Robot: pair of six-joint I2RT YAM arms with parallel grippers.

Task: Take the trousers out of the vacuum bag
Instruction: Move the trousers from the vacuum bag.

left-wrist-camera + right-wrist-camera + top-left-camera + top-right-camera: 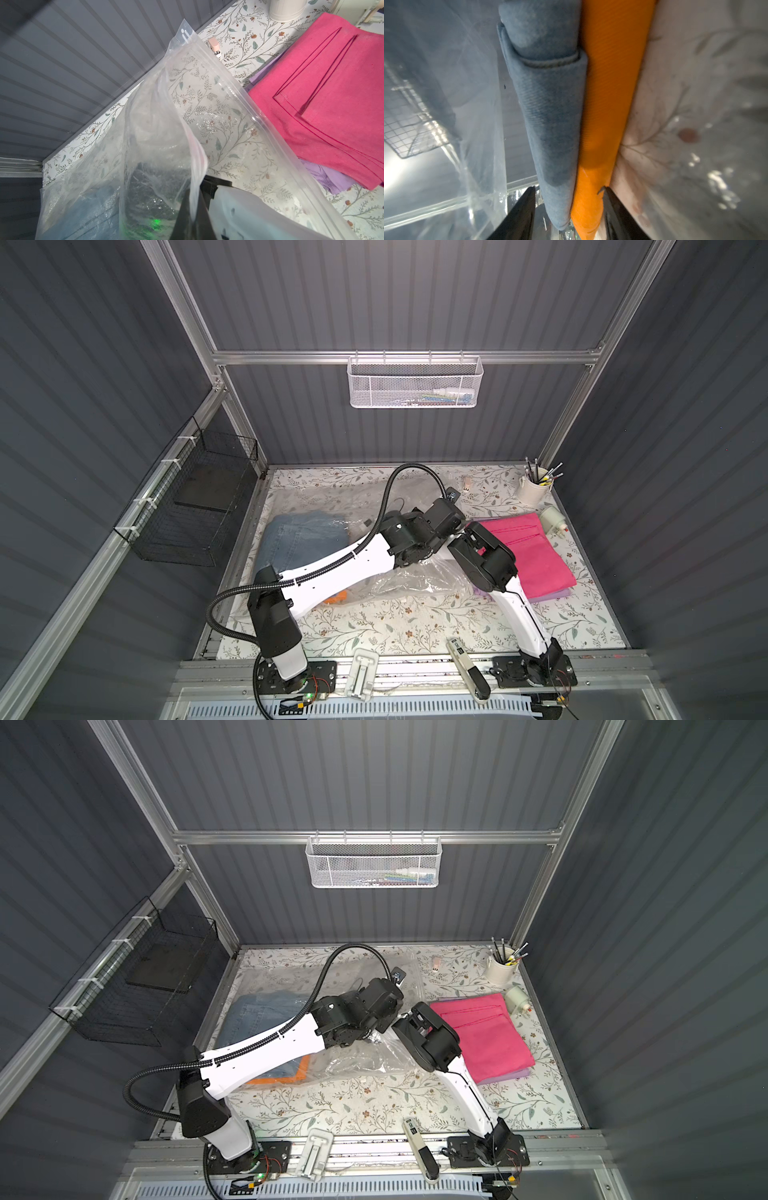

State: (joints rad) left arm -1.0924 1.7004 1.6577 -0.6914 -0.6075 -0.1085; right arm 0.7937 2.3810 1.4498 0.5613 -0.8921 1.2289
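Note:
The clear vacuum bag (332,497) lies across the table's left and middle. Inside it the light blue denim trousers (303,539) rest on the orange trousers (299,1073). My left gripper (195,205) is shut on the bag's upper sheet (166,104) near its mouth, holding it raised. My right gripper (568,188) reaches into the bag, its jaws closing around the folded edges of the denim (550,114) and orange (608,93) together; in both top views the left arm hides it. The hot pink trousers (528,547) lie outside on the lilac trousers (548,595), at the right.
A white cup of pens (534,489), a small white device (552,520) and a small clip (466,485) sit at the back right. A black wire basket (195,514) hangs on the left wall, a white mesh basket (415,383) on the back rail. Tools (465,668) lie along the front edge.

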